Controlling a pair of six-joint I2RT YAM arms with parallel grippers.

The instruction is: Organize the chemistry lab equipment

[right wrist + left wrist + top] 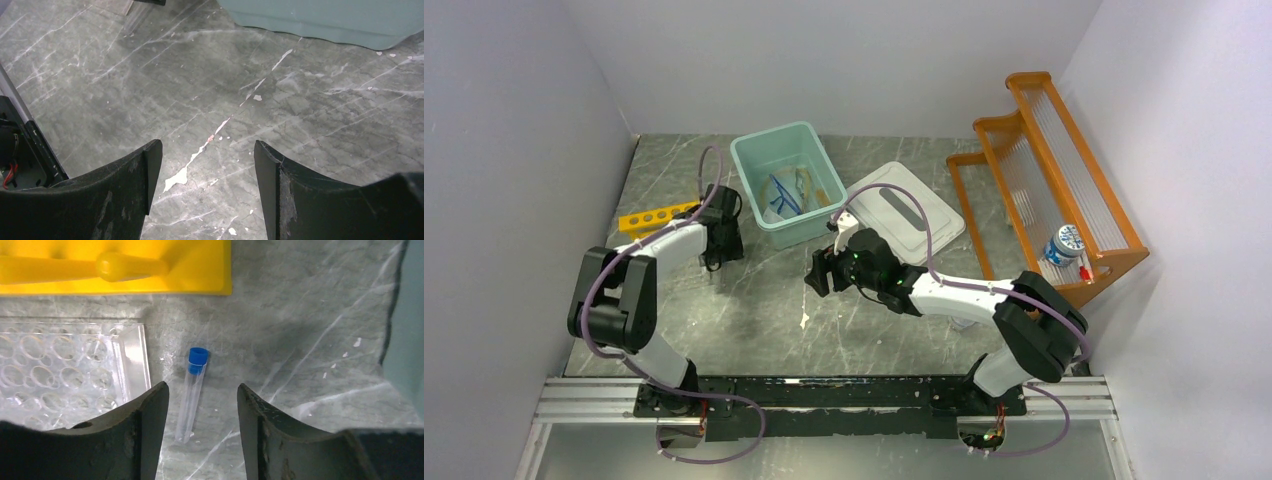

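Observation:
A clear test tube with a blue cap (191,395) lies flat on the grey marble table, cap pointing away. My left gripper (202,386) hangs open just above it, one finger on each side, touching nothing. The yellow tube rack (115,267) lies beyond the tube, and it also shows at the table's left (656,217) in the top view. My left gripper (714,268) stands just right of the rack. My right gripper (819,275) is open over bare table at the middle, and its wrist view shows the right gripper (207,142) with only marble between its fingers.
A clear plastic well plate (65,370) lies left of the tube. A teal bin (774,133) at the back holds blue- and tan-framed safety glasses (784,195). A white lid (904,210) lies to its right. An orange wooden shelf (1044,180) at far right holds a small bottle (1061,245).

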